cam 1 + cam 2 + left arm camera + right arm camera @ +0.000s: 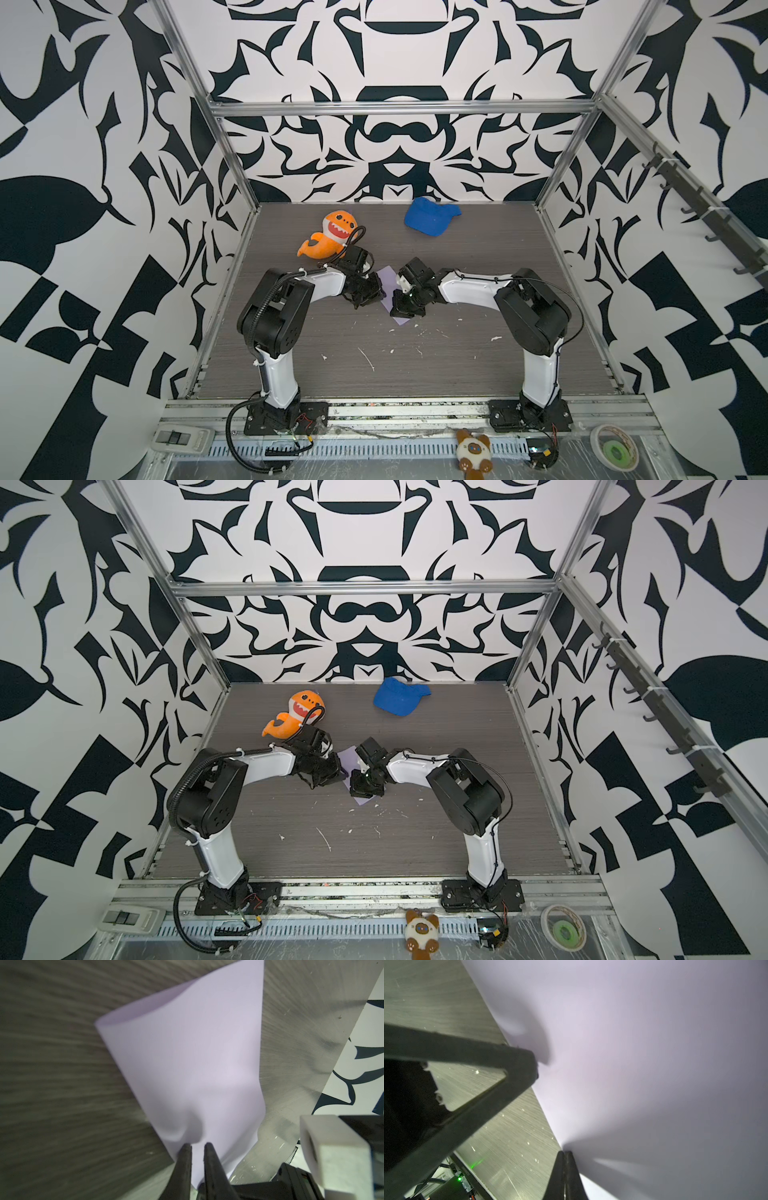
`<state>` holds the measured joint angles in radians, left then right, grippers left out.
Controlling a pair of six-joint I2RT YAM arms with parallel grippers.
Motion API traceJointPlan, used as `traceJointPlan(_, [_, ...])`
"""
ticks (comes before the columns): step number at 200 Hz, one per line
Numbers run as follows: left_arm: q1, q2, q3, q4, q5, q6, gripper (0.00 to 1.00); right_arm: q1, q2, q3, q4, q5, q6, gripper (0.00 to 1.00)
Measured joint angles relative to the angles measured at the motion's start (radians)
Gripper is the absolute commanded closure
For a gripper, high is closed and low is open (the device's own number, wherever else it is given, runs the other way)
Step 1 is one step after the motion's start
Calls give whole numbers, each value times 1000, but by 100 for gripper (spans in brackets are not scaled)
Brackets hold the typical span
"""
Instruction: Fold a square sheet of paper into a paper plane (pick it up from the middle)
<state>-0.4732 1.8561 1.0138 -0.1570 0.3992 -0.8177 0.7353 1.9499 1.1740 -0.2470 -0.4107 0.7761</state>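
thin matte pale-lavender square sheet of paper [187, 1053], bowed and curling at its far edge, over the middle of the grey wood-grain counter [457, 353]. right end effector [565, 1153] pinched tight on its edge. left end effector [198, 1145] narrowly parted at a pucker, grip unclear. in both top views the end effectors hide most of it.

Smooth matte sheet of paper [187, 1053]; dull, grained wood-look table [457, 365].

Curled lavender paper [187, 1059], fingers [184, 1167] perhaps pinching edge
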Motion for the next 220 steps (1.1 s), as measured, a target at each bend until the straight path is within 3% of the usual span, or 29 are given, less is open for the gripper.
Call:
traceJointPlan(62, [0, -46, -11, -19, -2, 55, 79, -1, -2, -6, -2, 0, -21, 94])
traceJointPlan(124, [0, -61, -21, -64, -24, 158, 83, -3, -10, -16, -3, -4, -24, 94])
traceJointPlan(220, [0, -31, 27, -121, -74, 215, 86, -3, -10, -18, -4, -4, -25, 94])
